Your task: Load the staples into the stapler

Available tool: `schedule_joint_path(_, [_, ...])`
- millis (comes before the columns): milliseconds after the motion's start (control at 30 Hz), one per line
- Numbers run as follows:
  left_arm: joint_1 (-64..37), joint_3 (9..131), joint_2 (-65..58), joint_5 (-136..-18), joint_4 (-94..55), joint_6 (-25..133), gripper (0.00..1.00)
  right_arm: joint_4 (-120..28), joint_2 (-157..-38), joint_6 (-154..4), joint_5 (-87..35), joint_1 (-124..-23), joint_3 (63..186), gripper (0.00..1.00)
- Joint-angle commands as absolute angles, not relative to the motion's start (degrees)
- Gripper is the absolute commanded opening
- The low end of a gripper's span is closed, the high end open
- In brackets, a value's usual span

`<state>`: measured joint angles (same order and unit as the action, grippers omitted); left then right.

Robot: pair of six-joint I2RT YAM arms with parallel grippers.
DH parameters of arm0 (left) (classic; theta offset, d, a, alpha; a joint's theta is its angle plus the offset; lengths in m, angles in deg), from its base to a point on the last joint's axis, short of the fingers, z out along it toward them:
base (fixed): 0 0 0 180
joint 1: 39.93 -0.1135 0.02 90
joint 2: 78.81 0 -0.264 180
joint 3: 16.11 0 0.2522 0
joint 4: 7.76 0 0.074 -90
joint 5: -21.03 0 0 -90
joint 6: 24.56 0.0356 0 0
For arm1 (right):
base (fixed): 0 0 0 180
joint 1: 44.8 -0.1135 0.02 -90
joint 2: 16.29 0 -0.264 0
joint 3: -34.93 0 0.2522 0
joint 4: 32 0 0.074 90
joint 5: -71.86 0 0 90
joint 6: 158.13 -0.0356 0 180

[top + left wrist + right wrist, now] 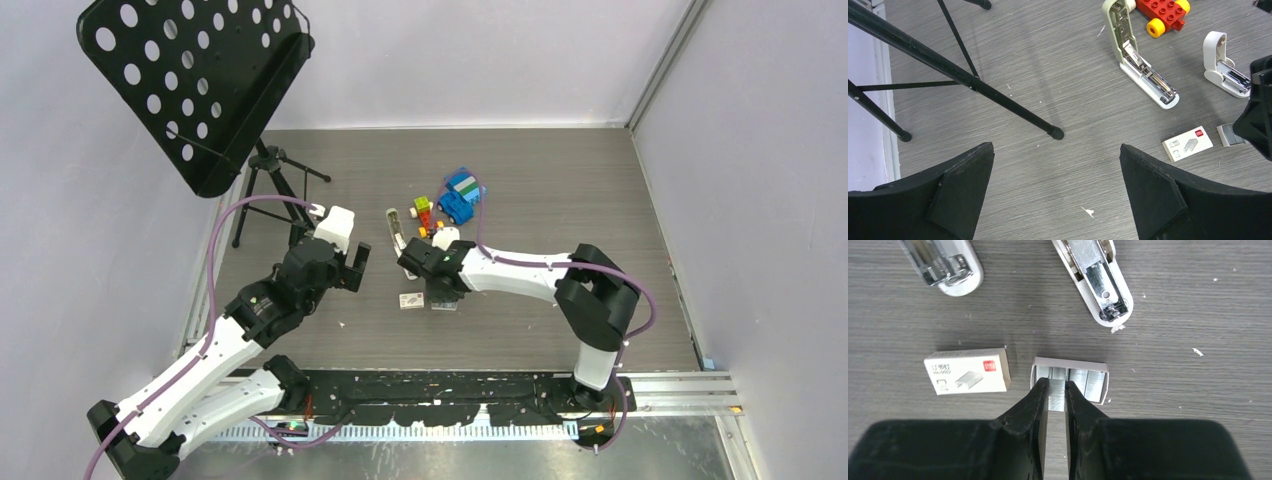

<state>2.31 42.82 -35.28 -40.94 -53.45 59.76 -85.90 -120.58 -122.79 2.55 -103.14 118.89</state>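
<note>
Your right gripper (1057, 386) is pinched shut on the staples (1057, 402), held just above their open tray (1070, 361) at the fingertips. The stapler (960, 277) lies hinged open ahead and to the left, apart. Carrying and seating the strip remain.

My right gripper (1057, 384) is matt black, faintly grainy, plastic or rubber. The staples (1057, 400) are bare bright metal, finely ribbed and shiny. Their tray (1070, 361) is dull grey, card or plastic, I can't tell which. The box (967, 371) is matt paper card with a printed red mark. The stapler (1096, 285) is smooth pale plastic with a glossy steel channel inside. The table (1198, 300) looks like grey wood-grain laminate, matt and streaked. The bricks (1163, 10) are glossy plastic. The stand (953, 71) is black-painted metal tube.
</note>
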Motion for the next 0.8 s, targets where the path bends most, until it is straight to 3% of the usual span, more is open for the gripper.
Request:
schedule_joint_path(0, [2.17,42.65,-35.82,-40.19,-50.88,60.49,1.0,-82.65,-114.23,-115.13,2.05,-103.42,118.23,0.15])
schedule_joint_path(500, [2.17,42.22,-36.48,-40.59,-50.36,62.12,1.0,-72.0,-106.26,-83.96,1.39,-102.65,112.69,0.15])
schedule_joint_path(767, [2.17,41.87,-36.88,-41.91,-50.02,63.62,1.0,-61.33,-101.66,-77.63,-6.54,-94.24,105.01,0.15])
